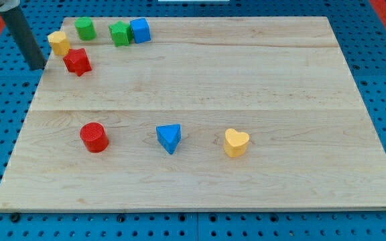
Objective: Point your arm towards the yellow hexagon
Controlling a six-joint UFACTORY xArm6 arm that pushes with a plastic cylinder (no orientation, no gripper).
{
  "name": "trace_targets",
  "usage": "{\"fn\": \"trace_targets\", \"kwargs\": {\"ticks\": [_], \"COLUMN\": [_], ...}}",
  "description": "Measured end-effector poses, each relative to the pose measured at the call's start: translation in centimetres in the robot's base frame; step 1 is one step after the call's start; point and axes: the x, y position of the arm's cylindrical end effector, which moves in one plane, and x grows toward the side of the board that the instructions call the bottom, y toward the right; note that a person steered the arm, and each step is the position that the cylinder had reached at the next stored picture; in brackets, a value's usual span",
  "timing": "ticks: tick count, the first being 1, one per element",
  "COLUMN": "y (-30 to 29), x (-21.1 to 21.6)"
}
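Note:
The yellow hexagon [59,43] sits near the board's top left corner. My tip [39,67] is at the board's left edge, just left of and slightly below the yellow hexagon, apart from it. The dark rod rises from the tip to the view's top left. A red star-shaped block [78,61] lies just right of the tip and below the hexagon.
A green block [85,29], a second green block [120,33] and a blue cube [141,30] line the top edge. A red cylinder [94,137], a blue triangle [169,138] and a yellow heart [236,142] lie in a row lower down. The wooden board [246,80] rests on a blue pegboard.

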Motion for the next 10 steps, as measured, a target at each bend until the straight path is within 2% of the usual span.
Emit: {"fn": "trace_targets", "kwargs": {"ticks": [1, 2, 4, 5, 6, 7, 8, 9, 10], "y": [7.8, 11.0, 12.3, 9.4, 12.7, 21.6, 18.6, 12.3, 18.0], "x": [-3.9, 3.1, 5.7, 7.6, 6.6, 4.6, 4.4, 7.4, 10.6]}}
